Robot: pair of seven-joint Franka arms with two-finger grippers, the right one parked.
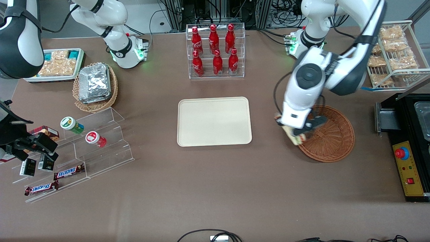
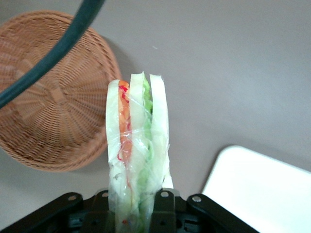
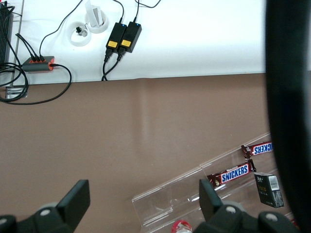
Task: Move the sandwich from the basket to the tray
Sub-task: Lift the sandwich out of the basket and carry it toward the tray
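Front view, item by item. The gripper (image 1: 296, 134) is hanging over the edge of the basket (image 1: 331, 141) that faces the tray (image 1: 214, 121), its fingers pinching the sandwich (image 1: 295, 137). The sandwich is showing as a pale wedge poking out under the wrist, over the basket's rim and the bare table (image 1: 201, 188) just beside it. The tray is lying flat at the middle of the table, apart from the basket, with nothing on it.

Left wrist view. The sandwich (image 2: 138, 145) is standing on edge between the black fingers (image 2: 165, 206), wrapped in clear film, its pale bread slices alternating with orange, red and green filling. The basket (image 2: 53, 107) is sitting below it with no contents showing, and a corner of the tray (image 2: 262, 194) is appearing near the sandwich. A dark cable (image 2: 48, 58) is crossing over the basket.

Other stock, front view. Red bottles (image 1: 215, 47) are standing in a clear rack farther from the camera than the tray. A tan wicker basket with foil packets (image 1: 95, 82) is sitting toward the parked arm's end, and chocolate bars (image 1: 69, 172) are lying on a clear stepped stand nearer the camera. Bagged snacks (image 1: 394, 50) are filling a white wire rack at the working arm's end.
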